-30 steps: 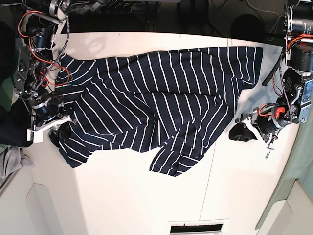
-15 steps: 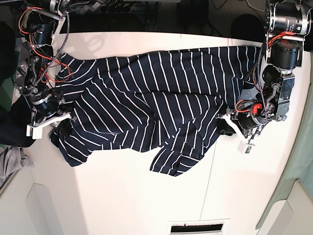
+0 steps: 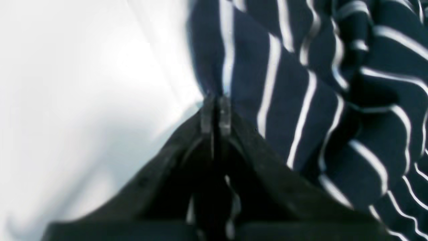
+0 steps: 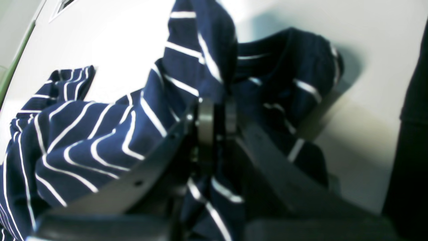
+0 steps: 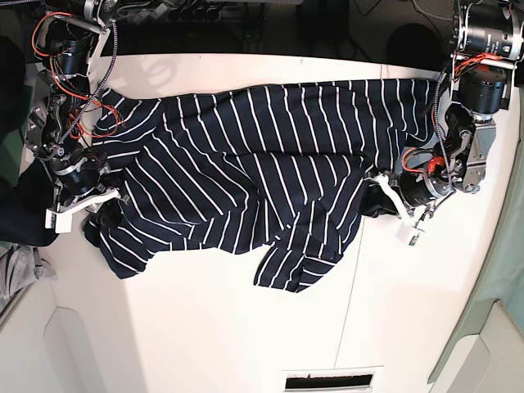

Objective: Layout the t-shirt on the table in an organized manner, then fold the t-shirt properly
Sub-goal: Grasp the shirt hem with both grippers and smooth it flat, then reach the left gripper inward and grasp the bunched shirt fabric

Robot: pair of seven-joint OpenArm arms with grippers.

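- T-shirt [image 5: 286, 184]: navy, white-striped; spread unevenly across the table, rumpled, one part folded over, a flap jutting toward the near edge.
- Handling, as judged: light, soft, limp; not fragile; apt to bunch or slip rather than hold a crease.
- Holds, as judged: best at hem, sleeve ends or corners, both sides at once, drawn apart to level the folds.
- Left claw [image 3: 215, 115]: tips together, clamped on the shirt's side edge.
- Right claw [image 4: 219, 115]: tips together, clamped on a bunched fold at the opposite side.
- Table [image 5: 205, 327]: white, smooth, matte; one thin seam [image 5: 348, 303] running from beneath the shirt toward the near edge; cloth should slide readily.
- Slot [image 5: 327, 382]: dark, white-framed, at the near edge.
- Surround: green edging [image 5: 476, 307] along the table's side.
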